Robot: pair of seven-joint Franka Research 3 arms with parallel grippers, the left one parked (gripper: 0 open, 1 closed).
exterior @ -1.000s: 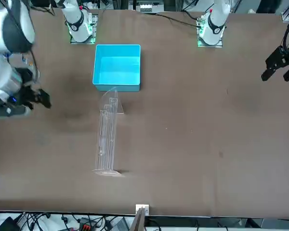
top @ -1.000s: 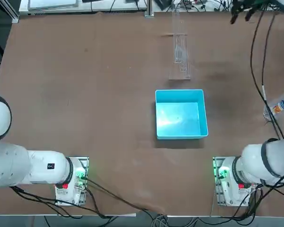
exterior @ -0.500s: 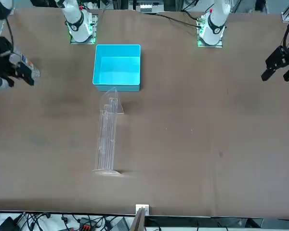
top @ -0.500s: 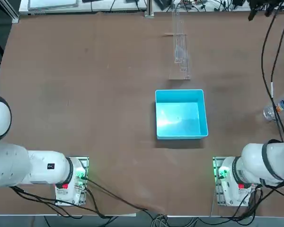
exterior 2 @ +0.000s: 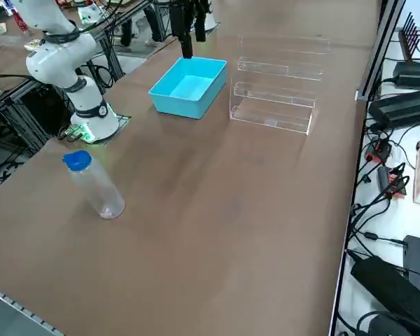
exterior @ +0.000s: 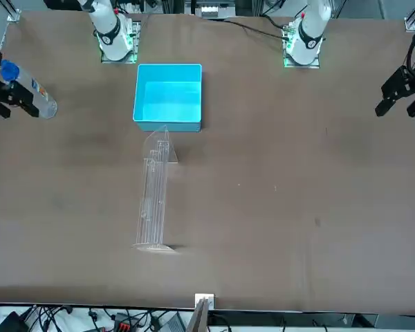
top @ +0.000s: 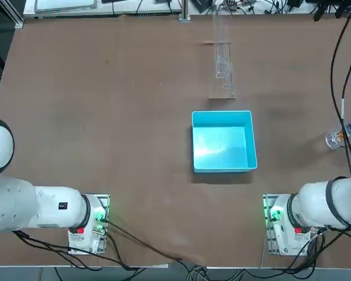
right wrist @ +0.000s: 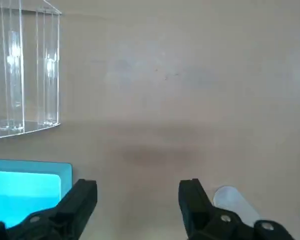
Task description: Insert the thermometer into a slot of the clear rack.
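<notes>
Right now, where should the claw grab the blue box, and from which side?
Probably one thin wall at its rim, coming from straight above. The blue box sits flat with its top open and its walls upright, so one finger can go inside and one outside. The claw hangs open, off to the box's side.

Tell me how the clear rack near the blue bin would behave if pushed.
The clear rack looks tall with a narrow footprint, so a push on its long side would probably tip it. Its thin see-through walls suggest it is light and may slide on the table. The right gripper, fingers open, hangs well clear of it.
</notes>
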